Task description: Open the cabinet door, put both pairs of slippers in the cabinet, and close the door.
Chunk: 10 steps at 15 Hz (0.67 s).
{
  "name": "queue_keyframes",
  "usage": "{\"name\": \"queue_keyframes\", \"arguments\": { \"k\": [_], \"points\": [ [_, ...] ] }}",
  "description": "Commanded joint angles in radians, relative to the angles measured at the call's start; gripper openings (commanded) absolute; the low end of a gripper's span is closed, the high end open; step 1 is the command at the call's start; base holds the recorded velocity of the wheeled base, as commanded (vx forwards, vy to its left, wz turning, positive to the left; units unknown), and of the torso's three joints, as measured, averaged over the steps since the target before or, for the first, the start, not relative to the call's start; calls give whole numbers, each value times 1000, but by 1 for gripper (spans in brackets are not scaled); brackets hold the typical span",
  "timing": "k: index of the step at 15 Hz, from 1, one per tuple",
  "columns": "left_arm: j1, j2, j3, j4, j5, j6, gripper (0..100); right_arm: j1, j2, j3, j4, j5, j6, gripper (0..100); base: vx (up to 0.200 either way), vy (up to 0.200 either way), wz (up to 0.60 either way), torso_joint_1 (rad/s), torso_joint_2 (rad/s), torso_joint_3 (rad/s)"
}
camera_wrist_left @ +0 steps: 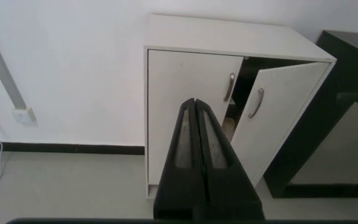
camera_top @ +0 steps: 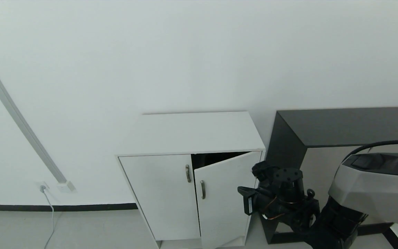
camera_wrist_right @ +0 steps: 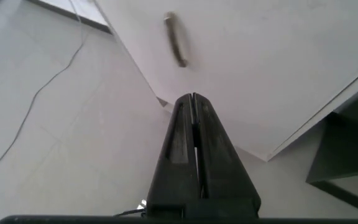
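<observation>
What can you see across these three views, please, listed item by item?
cabinet: one, white, against the wall
left door: one, white, shut
right door: one, white, ajar
handles: two, metallic, one per door
table: one, black, right of cabinet
socket: one, white, low on wall
cable: one, grey, hanging from socket
conduit: one, grey, slanting down wall
left tool: one, black, shut, facing cabinet
right tool: one, black, shut, near right door

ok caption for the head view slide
Black right gripper beside the white cabinet, right door ajar, left door shut
</observation>
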<state>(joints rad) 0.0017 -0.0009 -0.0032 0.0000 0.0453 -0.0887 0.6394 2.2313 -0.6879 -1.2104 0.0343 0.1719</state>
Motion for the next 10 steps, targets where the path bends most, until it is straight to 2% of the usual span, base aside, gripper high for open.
{"name": "queue_keyframes", "arguments": {
  "k": [1,3,8,10],
  "points": [
    [0,1,0,0,1,0,0,3,16,-4,2,1,-2,0,200,0,0,17,2,7],
    [0,1,0,0,1,0,0,3,34,-21,2,1,-5,0,200,0,0,5,7,0],
    [0,1,0,0,1,-2,0,-3,97,-121,23,-2,-6,0,0,0,0,0,0,0],
    [0,1,0,0,1,-2,0,-12,113,-183,78,-4,-6,0,0,0,0,0,0,0]
  ]
}}
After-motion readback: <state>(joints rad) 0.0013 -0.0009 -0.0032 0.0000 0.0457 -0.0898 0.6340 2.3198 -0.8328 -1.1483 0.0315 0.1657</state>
